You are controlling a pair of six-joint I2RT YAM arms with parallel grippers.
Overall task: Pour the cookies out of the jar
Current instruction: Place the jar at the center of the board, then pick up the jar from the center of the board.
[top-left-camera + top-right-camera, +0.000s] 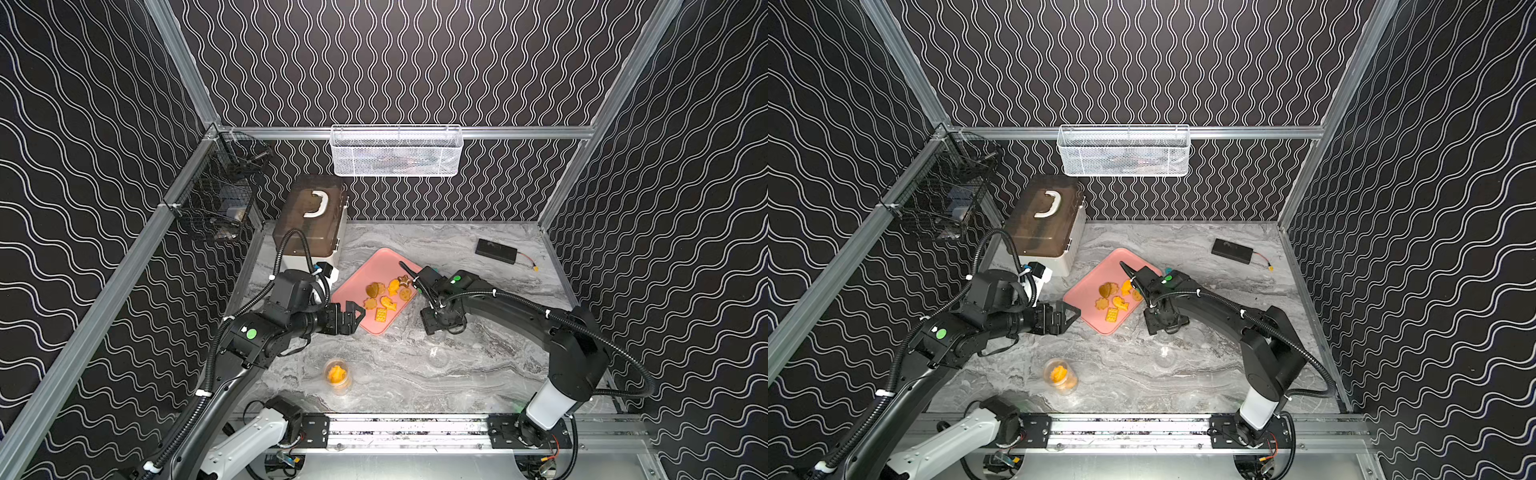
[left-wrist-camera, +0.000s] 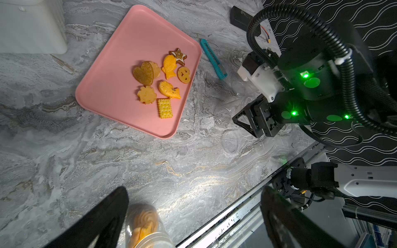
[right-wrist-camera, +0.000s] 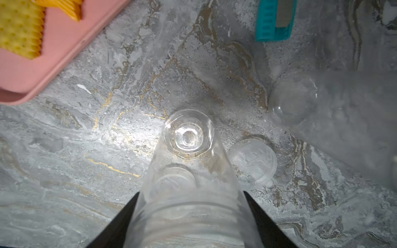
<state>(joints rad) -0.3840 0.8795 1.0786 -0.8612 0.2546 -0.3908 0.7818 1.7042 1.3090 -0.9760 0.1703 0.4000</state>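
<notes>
Several cookies (image 1: 386, 297) (image 2: 163, 81), orange-yellow with a brown heart and a star, lie on the pink tray (image 1: 365, 274) (image 2: 129, 53). My right gripper (image 3: 191, 193) (image 1: 432, 328) points down just right of the tray's near corner. Its fingers press both sides of an empty clear jar (image 3: 187, 171), at the threaded neck. A second clear jar (image 1: 337, 376) (image 2: 146, 225) with orange cookies inside stands near the front edge. My left gripper (image 2: 194, 191) (image 1: 355, 316) hovers open by the tray's near-left edge, with nothing between its fingers.
A teal utility knife (image 2: 212, 58) (image 3: 272, 23) lies right of the tray. A clear lid (image 3: 253, 163) and another clear container (image 3: 293, 97) sit by the held jar. A lidded box (image 1: 309, 216) stands at the back left. A black pack (image 1: 496, 250) lies at the back right.
</notes>
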